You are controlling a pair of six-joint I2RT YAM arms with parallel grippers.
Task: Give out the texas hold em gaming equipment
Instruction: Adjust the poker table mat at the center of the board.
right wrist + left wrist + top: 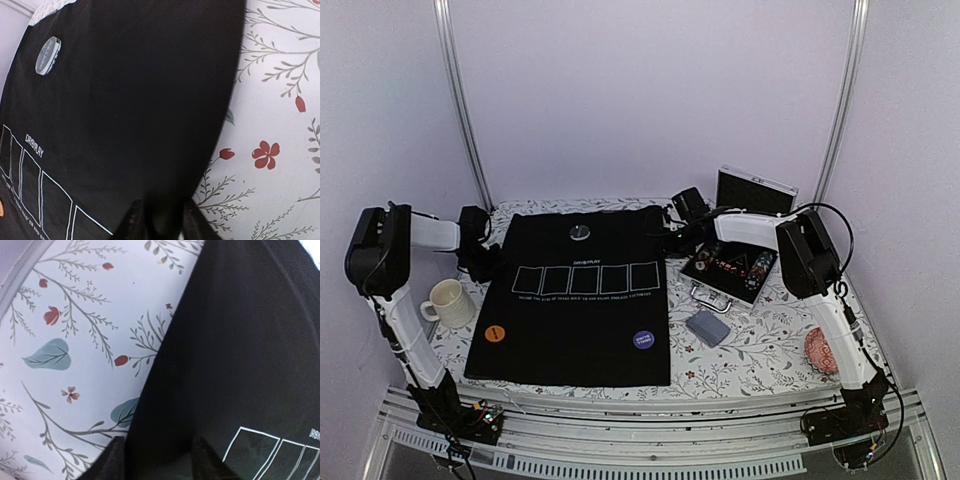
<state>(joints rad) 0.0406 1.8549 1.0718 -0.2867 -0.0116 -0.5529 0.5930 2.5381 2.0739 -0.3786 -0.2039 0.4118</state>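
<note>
A black playing mat (570, 300) lies on the floral cloth. On it rest a silver disc (580, 232) at the far middle, an orange disc (495, 333) near left and a purple disc (642, 340) near right. Poker chips sit in an open case (730, 268) right of the mat, with a blue-grey card deck (708, 327) in front of it. My left gripper (485, 258) straddles the mat's left edge (150, 390), fingers (116, 460) apart. My right gripper (672, 238) is at the mat's far right edge, its fingers (134, 220) close on dark fabric (162, 210). The silver disc (48, 56) shows beyond.
A cream mug (445, 303) stands left of the mat, close to my left arm. A red patterned disc (820, 352) lies at the near right by my right arm. The case's lid (755, 190) stands upright at the back right. Walls close in at the sides and back.
</note>
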